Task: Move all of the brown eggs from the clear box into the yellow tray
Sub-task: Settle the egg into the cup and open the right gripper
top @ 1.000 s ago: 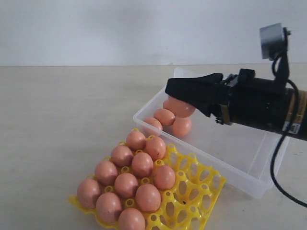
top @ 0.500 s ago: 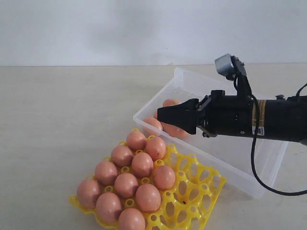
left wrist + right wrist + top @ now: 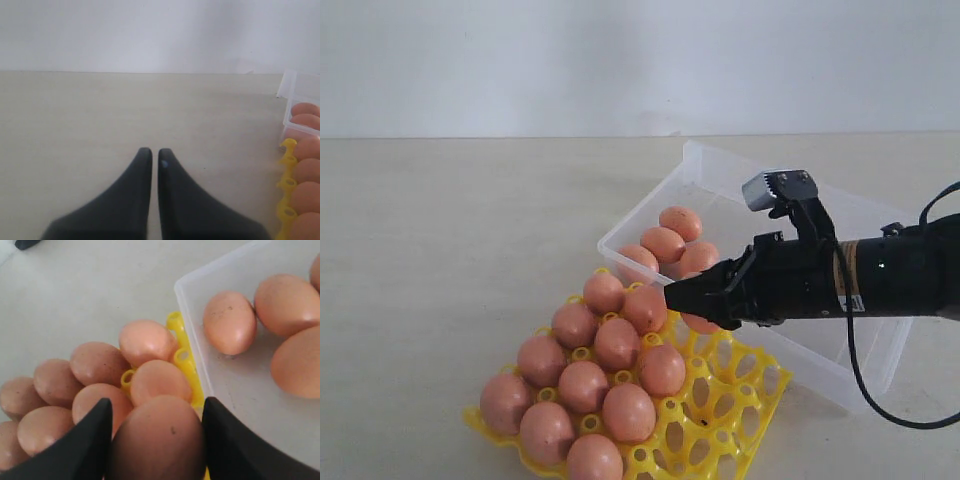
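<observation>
Over the yellow tray [image 3: 740,395] edge, the right claw [image 3: 675,296] grips one brown egg [image 3: 157,437]. Eleven eggs [image 3: 617,343] stand upright in the cups, and four others [image 3: 663,243] lie sideways in the clear box [image 3: 820,350]. The left claw [image 3: 151,152] is narrow and empty.

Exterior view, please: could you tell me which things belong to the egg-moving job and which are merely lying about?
Job in hand:
brown eggs
clear box
yellow tray
right claw, closed on the held egg

Not in use:
left claw, shut, holding nothing
table
</observation>
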Controlling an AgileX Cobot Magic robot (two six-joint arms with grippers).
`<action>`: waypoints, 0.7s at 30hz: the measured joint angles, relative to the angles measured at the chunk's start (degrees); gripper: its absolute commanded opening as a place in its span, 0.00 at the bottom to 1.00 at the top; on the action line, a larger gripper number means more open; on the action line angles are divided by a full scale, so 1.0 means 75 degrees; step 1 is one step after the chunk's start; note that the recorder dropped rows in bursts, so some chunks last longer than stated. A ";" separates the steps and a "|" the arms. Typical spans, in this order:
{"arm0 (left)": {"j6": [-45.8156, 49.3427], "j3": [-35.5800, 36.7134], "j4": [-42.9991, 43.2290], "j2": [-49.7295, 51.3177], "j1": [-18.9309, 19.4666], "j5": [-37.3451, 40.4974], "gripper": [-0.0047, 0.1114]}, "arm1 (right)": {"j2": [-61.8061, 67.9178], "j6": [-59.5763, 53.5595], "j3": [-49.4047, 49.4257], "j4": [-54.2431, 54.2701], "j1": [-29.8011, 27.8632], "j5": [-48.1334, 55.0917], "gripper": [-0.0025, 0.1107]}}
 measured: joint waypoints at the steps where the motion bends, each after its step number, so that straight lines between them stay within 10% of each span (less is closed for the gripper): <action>1: 0.0000 0.0000 0.0000 0.0000 0.0000 0.0000 0.08 | 0.0054 -0.0018 -0.0007 -0.0008 0.0000 -0.0133 0.02; 21: 0.0000 0.0000 0.0000 0.0000 0.0000 0.0000 0.08 | 0.0639 -0.0988 -0.0018 0.0645 0.0000 -0.0652 0.02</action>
